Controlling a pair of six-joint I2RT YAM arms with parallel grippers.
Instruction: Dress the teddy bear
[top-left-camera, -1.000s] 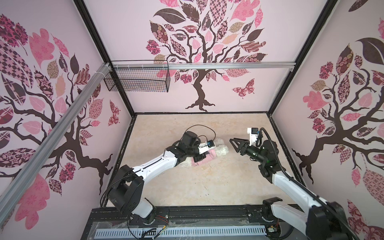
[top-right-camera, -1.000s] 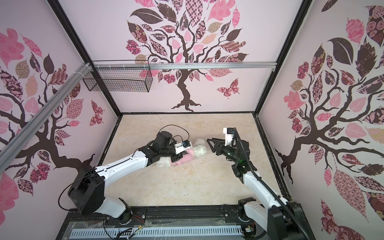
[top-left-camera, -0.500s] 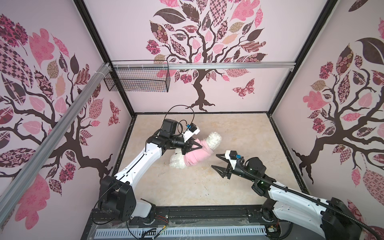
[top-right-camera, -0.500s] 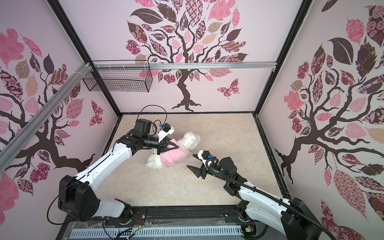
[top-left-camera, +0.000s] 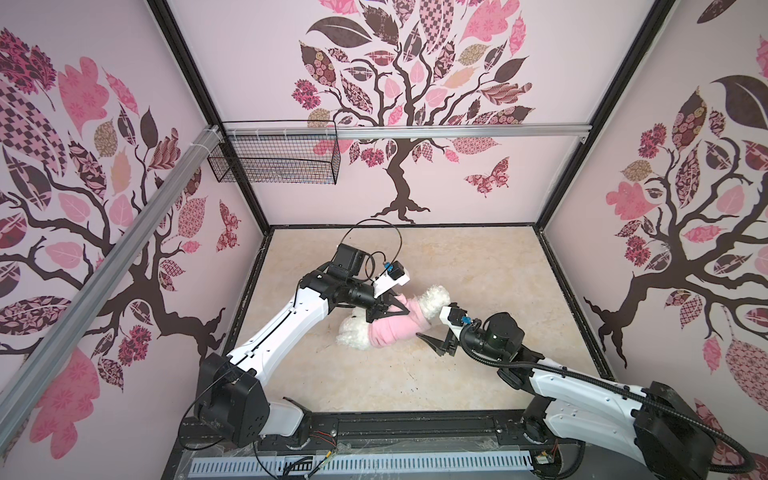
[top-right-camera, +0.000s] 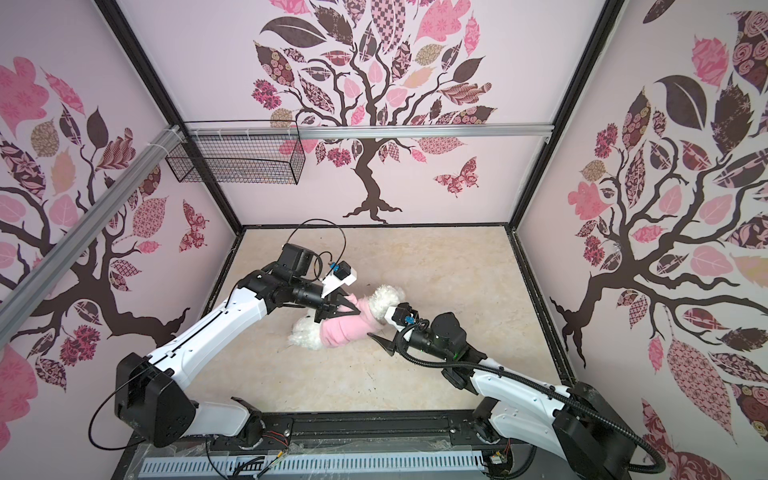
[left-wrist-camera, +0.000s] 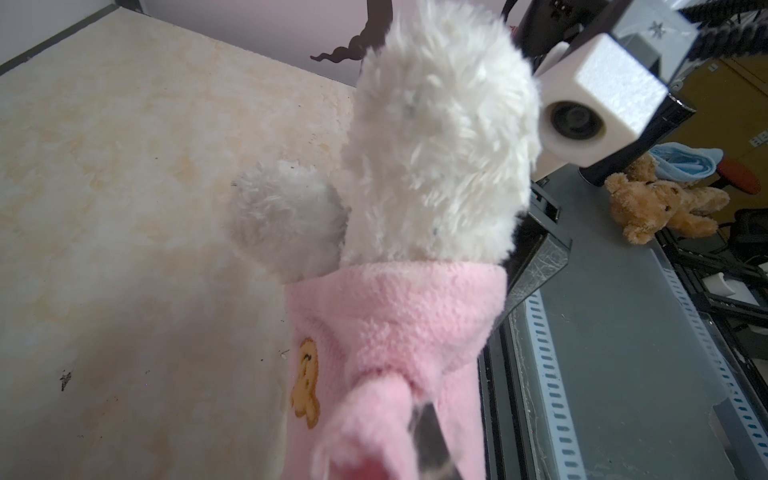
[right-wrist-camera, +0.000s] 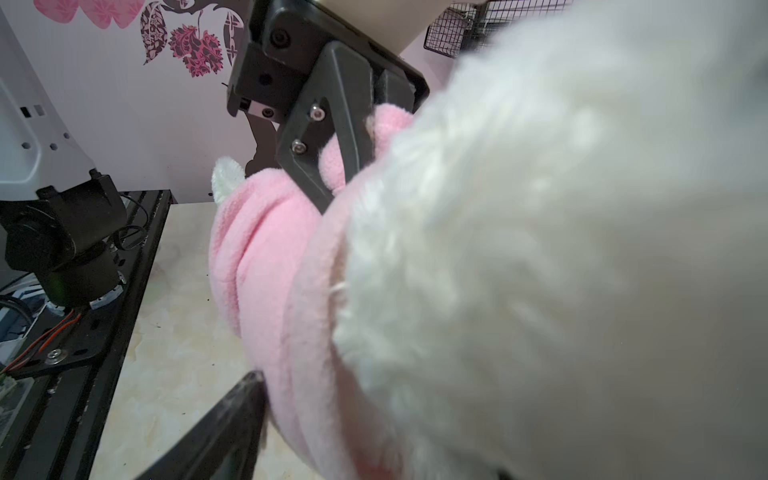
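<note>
Beige tabletop (top-left-camera: 478, 266): one teddy bear (top-left-camera: 434, 297), one pink shirt (top-left-camera: 395, 332); left tool (top-left-camera: 395, 309) clamped on shirt, right tool (top-left-camera: 432, 324) apart.

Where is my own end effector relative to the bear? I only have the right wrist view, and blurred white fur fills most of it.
Observer: In both top views the right end effector is at the teddy bear's neck, with its jaws apart.
Operator: How far on is the shirt?
Observer: The pink shirt covers the torso. The bare white legs stick out past its hem.
Operator: Is there any marking on the shirt?
Observer: Yes. The left wrist view shows an orange bear patch below the hood.
</note>
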